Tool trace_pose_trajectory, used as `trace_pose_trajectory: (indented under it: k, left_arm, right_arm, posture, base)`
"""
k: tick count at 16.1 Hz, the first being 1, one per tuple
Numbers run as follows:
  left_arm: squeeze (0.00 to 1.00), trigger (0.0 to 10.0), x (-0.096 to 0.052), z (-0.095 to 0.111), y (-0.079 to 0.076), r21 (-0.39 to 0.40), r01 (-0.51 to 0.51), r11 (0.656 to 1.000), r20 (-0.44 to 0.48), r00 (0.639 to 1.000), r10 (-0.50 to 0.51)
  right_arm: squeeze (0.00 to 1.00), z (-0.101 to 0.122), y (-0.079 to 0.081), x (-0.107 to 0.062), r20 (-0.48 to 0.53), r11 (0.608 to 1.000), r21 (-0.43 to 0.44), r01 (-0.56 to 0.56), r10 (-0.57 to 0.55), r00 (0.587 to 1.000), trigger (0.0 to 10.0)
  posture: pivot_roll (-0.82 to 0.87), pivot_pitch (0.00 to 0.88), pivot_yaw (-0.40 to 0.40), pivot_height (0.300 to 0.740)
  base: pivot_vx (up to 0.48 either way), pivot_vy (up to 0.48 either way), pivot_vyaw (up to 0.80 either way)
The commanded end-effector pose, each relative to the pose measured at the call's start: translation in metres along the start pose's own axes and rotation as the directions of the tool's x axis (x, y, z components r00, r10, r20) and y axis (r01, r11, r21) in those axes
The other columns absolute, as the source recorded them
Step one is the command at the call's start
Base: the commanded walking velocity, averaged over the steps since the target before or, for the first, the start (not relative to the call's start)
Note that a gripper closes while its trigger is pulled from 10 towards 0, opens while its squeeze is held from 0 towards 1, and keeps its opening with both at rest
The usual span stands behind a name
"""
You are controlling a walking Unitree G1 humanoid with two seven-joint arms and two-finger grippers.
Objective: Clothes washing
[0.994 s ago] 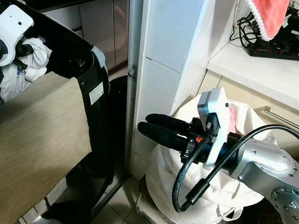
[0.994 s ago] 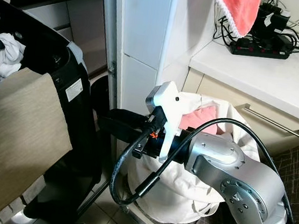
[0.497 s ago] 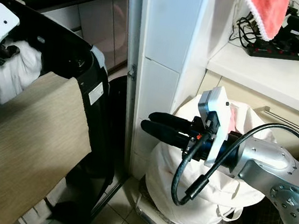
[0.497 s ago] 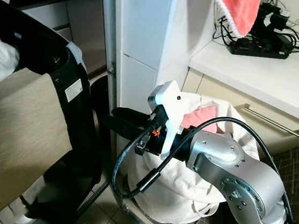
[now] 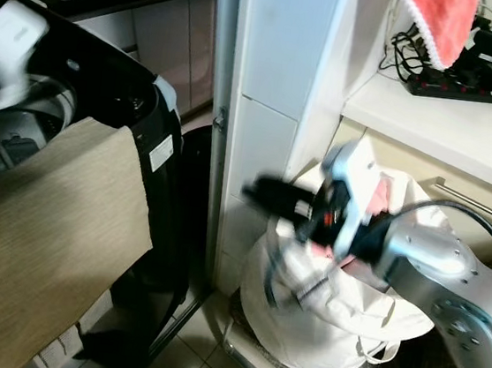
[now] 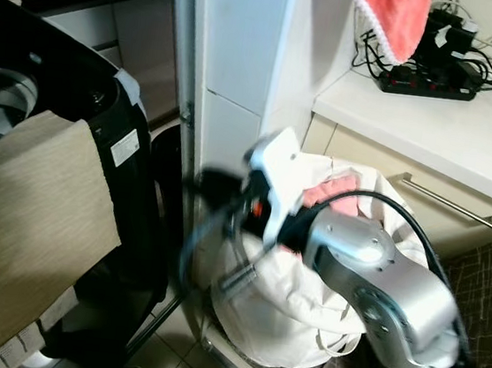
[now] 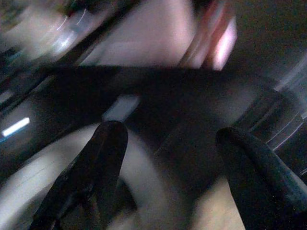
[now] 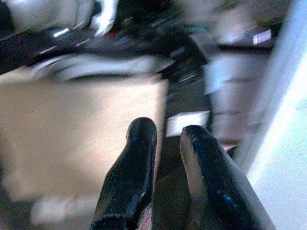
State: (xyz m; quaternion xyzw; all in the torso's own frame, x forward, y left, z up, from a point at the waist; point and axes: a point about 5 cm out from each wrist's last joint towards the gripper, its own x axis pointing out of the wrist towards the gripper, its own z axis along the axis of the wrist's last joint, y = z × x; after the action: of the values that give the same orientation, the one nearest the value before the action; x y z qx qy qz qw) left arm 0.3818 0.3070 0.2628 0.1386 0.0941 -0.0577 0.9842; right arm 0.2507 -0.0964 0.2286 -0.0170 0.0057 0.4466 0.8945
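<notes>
Right gripper [image 8: 165, 132], fingers narrowly parted, empty, hovers above bulging white cloth laundry bag [image 5: 319, 321].

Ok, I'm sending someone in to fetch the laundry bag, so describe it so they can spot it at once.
Find the white tiled wall beside the black washer. At its foot, on a low surface covered in brown cloth in front of the counter, stands the laundry bag. It is the only soft white sack there, open at the top with pink cloth showing.
</notes>
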Motion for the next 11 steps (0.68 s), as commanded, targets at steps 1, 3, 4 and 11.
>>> trace_pose_trajectory:
  k: [1,3,4,11]
  left_arm:
    - [0.0,10.0,0.009,0.012,-0.026,-0.214,0.071,0.974,0.142,0.989,-0.041]
    - [0.0,10.0,0.015,-0.001,-0.068,-0.377,0.144,0.915,0.129,0.986,-0.102]
    - [0.0,10.0,0.009,-0.007,-0.106,-0.474,0.189,0.86,0.101,0.982,-0.16]
    - [0.0,10.0,-0.048,0.034,-0.167,-0.278,0.206,0.938,0.469,0.882,-0.054]
  right_arm:
    - [0.0,0.009,-0.017,-0.002,0.076,0.981,-0.038,0.188,-0.185,0.98,10.0]
    - [0.0,0.01,-0.022,-0.003,0.127,0.956,-0.013,0.293,-0.289,0.949,10.0]
    - [0.0,0.009,-0.019,-0.003,0.149,0.946,0.014,0.325,-0.323,0.935,10.0]
    - [0.0,0.006,-0.02,-0.005,0.187,0.924,0.012,0.383,-0.378,0.907,10.0]
  posture:
    - [-0.07,0.0,0.019,0.74]
    - [-0.08,0.0,0.023,0.74]
    - [-0.09,0.0,0.03,0.74]
    - [-0.08,0.0,0.037,0.74]
  base:
    - [0.0,0.0,0.0]
    - [0.0,0.0,0.4]
    - [0.0,0.0,0.8]
    - [0.0,0.0,0.8]
